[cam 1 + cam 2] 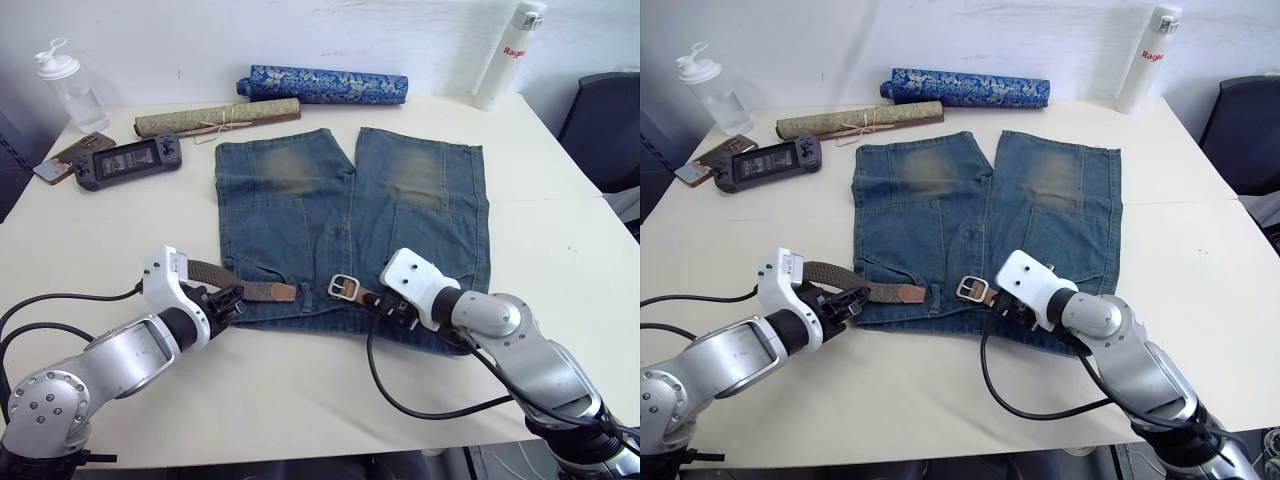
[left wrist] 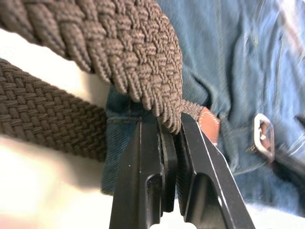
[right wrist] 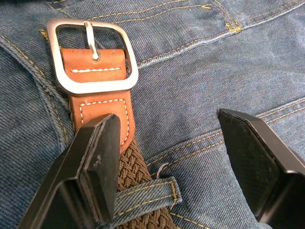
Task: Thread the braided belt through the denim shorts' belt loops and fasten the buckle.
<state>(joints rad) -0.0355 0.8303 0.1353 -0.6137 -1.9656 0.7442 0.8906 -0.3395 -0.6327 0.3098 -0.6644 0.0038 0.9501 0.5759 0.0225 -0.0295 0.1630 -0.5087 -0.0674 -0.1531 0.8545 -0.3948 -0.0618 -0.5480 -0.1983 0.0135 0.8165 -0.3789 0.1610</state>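
I see the belt [image 1: 240,286] lying along the waistband of the shorts [image 1: 350,220] at the table's [image 1: 120,230] near edge; tan tip and silver buckle [image 3: 91,56] apart. Left gripper [image 2: 169,143] pinches the brown braid. Right gripper [image 3: 169,157] spread wide beside the buckle. A loop [image 3: 147,194] crosses the braid; the belt's far run is hidden.

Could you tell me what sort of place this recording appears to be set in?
Probably an office or lab room used for robot trials: a plain cream table against a white wall, a dark office chair beside it, and loose props like a handheld game console and a white bottle.
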